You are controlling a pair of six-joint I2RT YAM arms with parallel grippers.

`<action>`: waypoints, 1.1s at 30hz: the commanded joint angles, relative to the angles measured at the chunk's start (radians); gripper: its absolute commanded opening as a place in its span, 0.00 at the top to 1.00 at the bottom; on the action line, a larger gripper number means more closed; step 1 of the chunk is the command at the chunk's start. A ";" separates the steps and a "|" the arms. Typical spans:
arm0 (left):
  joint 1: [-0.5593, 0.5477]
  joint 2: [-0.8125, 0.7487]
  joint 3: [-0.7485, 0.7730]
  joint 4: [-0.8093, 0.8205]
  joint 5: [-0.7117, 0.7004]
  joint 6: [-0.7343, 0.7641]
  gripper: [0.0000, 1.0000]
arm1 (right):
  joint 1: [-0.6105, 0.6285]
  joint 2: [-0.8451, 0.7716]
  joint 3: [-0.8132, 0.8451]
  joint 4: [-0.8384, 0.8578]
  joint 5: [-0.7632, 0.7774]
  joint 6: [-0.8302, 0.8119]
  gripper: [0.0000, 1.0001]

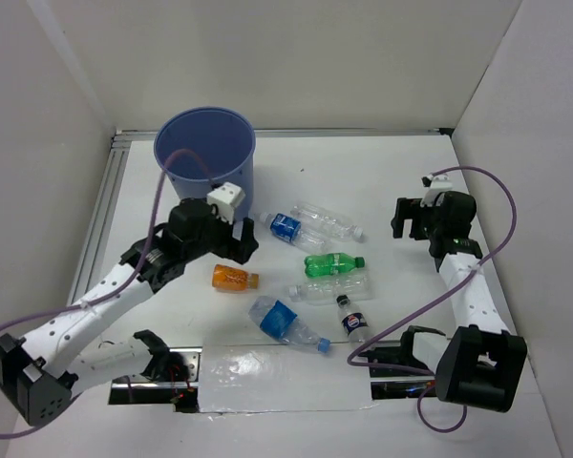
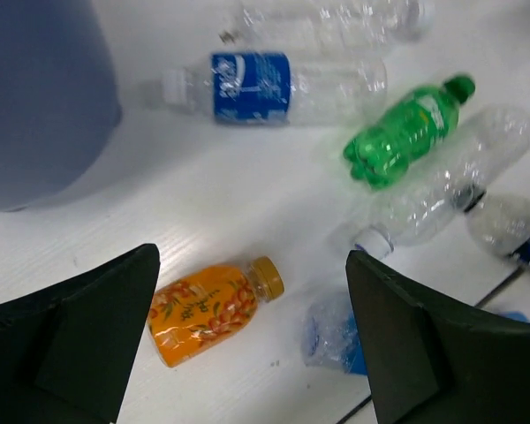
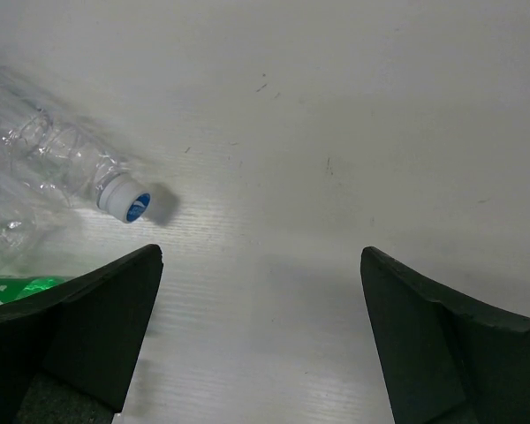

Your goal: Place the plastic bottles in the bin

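Left gripper (image 2: pixel 252 261) hung spread wide over the orange bottle (image 2: pixel 208 311), which lay left of tabletop centre, long axis nearly finger-to-finger; bin (image 1: pixel 206 143) stood near the far-left corner; right gripper (image 3: pixel 261 256), also spread, was farther off.

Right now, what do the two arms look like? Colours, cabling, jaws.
Left arm and right arm: white links, black joint housings and black bases. A purple cable loops off each. There is a white block at the left wrist and a smaller white piece at the right one. Jaws are matte black and wedge-shaped, with no markings visible.
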 commanded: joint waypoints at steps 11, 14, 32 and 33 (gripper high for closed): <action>-0.250 0.324 0.164 -0.112 -0.153 0.312 0.42 | -0.026 0.026 0.050 -0.130 -0.247 -0.208 0.51; -0.250 0.399 0.173 -0.127 -0.143 0.343 0.13 | -0.026 0.026 0.041 -0.142 -0.276 -0.218 0.00; -0.250 0.609 0.239 -0.339 -0.176 0.433 0.01 | -0.044 0.027 0.032 -0.153 -0.315 -0.239 0.00; -0.250 0.618 0.239 -0.353 -0.176 0.433 0.01 | -0.044 0.027 0.032 -0.153 -0.315 -0.239 0.00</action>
